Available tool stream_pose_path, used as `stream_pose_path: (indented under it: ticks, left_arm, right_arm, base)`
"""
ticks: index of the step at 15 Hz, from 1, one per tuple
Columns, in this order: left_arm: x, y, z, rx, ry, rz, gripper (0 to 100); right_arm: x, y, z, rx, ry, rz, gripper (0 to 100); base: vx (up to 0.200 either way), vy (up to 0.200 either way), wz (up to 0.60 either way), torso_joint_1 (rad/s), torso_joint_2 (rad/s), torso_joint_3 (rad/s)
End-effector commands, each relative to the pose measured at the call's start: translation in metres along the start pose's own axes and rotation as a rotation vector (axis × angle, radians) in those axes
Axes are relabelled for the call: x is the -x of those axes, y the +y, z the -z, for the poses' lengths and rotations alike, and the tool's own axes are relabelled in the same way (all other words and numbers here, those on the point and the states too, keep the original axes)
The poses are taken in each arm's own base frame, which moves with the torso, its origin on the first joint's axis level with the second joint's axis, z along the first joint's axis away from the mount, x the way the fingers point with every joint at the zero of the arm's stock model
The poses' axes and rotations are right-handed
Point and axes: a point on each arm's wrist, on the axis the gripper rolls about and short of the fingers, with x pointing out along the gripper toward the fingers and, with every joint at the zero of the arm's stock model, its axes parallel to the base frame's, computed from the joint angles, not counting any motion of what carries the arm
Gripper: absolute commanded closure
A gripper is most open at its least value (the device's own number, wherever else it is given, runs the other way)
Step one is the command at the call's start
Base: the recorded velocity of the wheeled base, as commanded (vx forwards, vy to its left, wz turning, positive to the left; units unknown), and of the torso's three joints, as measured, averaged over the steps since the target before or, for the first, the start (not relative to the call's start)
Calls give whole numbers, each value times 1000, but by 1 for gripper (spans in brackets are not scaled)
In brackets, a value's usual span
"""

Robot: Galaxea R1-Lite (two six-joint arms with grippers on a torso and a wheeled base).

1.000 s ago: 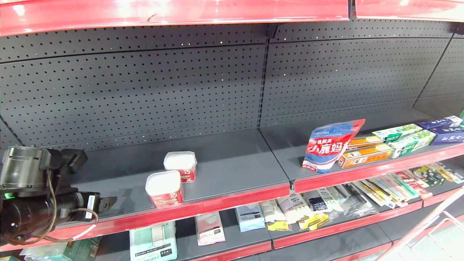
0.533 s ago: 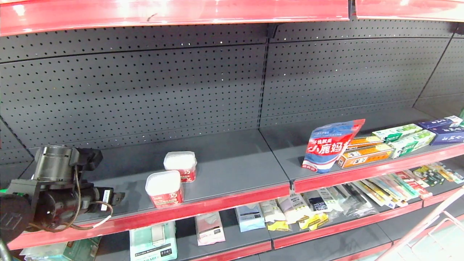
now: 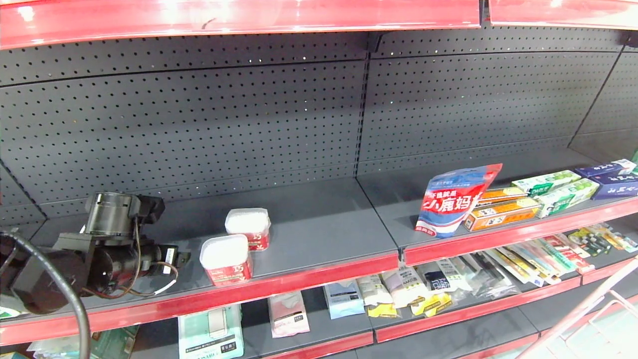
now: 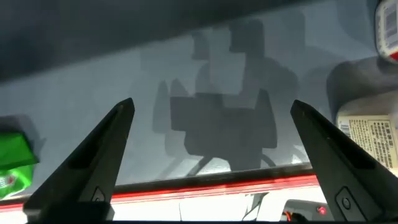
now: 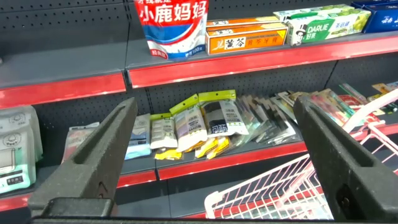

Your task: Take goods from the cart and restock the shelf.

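Two white tubs with red labels stand on the grey middle shelf point(image 3: 319, 224), one at the front edge point(image 3: 227, 259) and one behind it point(image 3: 247, 228). My left gripper point(image 3: 182, 257) hovers low over the shelf just left of the front tub, apart from it. In the left wrist view it point(image 4: 211, 107) is open and empty above the bare shelf board, the front tub point(image 4: 368, 142) beside one finger. My right gripper point(image 5: 214, 102) is open and empty, held lower, facing the shelf fronts above the pink wire cart point(image 5: 280, 193).
A blue and red pouch point(image 3: 456, 199) leans on orange and green toothpaste boxes point(image 3: 503, 212) at the right of the shelf. Packets fill the shelf below. The cart's rim point(image 3: 588, 309) crosses the lower right corner. A green packet point(image 4: 12, 165) lies on the shelf.
My left arm has moved rightward and a little farther in along the shelf, closing on the front tub. The goods have not moved.
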Motion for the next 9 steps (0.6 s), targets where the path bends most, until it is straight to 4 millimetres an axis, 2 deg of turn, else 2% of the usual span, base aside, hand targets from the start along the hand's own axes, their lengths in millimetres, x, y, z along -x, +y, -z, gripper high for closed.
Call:
stream_pose_path:
  ticks: [1, 6, 9]
  left_arm:
    - [-5, -4, 1, -9, 10, 6, 0]
    - [-8, -7, -5, -11, -12, 12, 0]
    - [-9, -17, -9, -29, -27, 32, 0]
  right_arm:
    - [0, 0, 0, 0, 3, 0, 0]
    - [0, 0, 0, 0, 3, 0, 0]
    - [0, 0, 0, 0, 1, 0, 0]
  base:
    - [0, 0, 0, 0, 0, 0]
    - [0, 0, 0, 0, 0, 0]
    - [0, 0, 0, 0, 0, 0]
